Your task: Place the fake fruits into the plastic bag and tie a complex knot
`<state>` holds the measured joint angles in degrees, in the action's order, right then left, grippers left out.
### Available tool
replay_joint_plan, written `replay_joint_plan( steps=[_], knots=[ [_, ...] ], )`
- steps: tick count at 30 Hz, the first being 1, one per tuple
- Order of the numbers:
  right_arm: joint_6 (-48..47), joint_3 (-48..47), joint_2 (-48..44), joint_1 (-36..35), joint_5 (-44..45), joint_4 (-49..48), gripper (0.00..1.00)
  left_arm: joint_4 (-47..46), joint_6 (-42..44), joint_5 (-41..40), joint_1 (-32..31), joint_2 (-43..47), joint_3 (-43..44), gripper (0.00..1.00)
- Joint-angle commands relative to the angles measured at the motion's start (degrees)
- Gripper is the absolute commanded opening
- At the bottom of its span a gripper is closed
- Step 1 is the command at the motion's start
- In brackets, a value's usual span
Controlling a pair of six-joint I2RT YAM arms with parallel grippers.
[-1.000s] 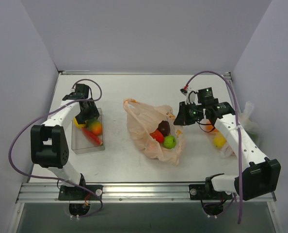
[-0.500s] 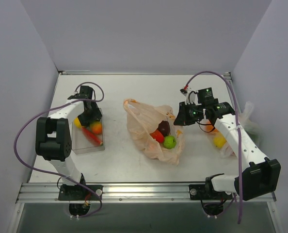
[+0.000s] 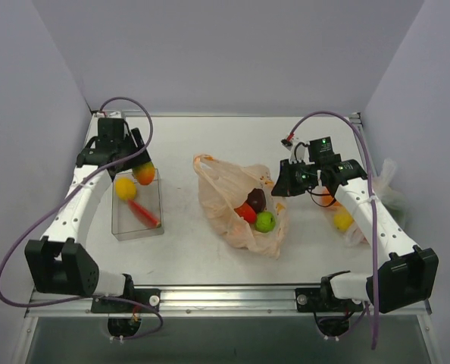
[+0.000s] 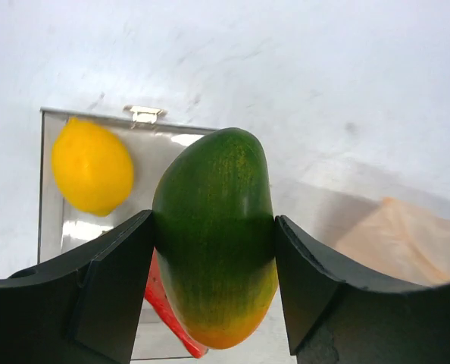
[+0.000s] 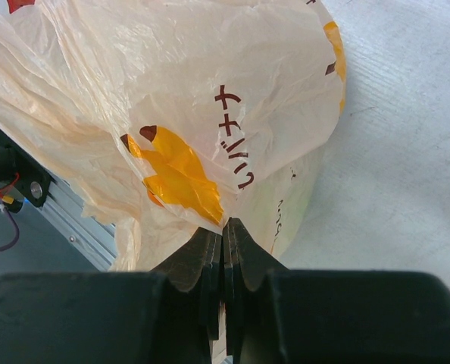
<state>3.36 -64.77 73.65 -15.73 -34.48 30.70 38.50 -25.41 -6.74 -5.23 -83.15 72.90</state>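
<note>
My left gripper (image 3: 139, 168) is shut on a green-and-orange mango-like fruit (image 4: 214, 231) and holds it above the far end of the clear tray (image 3: 123, 227). A yellow lemon (image 4: 92, 165) and a red chilli (image 3: 144, 213) lie in the tray. The peach plastic bag (image 3: 223, 189) lies open at the table's middle with a maroon fruit (image 3: 256, 199), a red fruit (image 3: 245, 213) and a green fruit (image 3: 265, 221) inside. My right gripper (image 3: 284, 182) is shut on the bag's right edge (image 5: 210, 205) and holds it up. No knot shows.
A clear whitish bag (image 3: 354, 227) with a yellow fruit (image 3: 343, 220) and an orange one lies under the right arm at the right wall. Walls stand close on the left, back and right.
My left gripper has risen out of the tray with the mango-like fruit. The lemon is now uncovered in the tray. The right arm has not moved.
</note>
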Motion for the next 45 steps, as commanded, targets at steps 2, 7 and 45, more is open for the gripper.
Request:
replay_joint_plan(
  steps=[2,7,45],
  knots=[
    [0.2,0.4,-1.0,0.3,-0.9,0.4,0.0,-5.6,4.9,11.0,-3.3,9.1,4.3,0.57],
    [0.8,-0.3,-0.3,0.3,-0.9,0.3,0.0,-20.3,11.9,13.5,-18.1,15.6,1.4,0.59],
    [10.2,0.9,0.0,7.1,-9.7,0.2,0.0,-16.7,25.8,8.9,-30.3,22.9,-2.2,0.95]
  ],
)
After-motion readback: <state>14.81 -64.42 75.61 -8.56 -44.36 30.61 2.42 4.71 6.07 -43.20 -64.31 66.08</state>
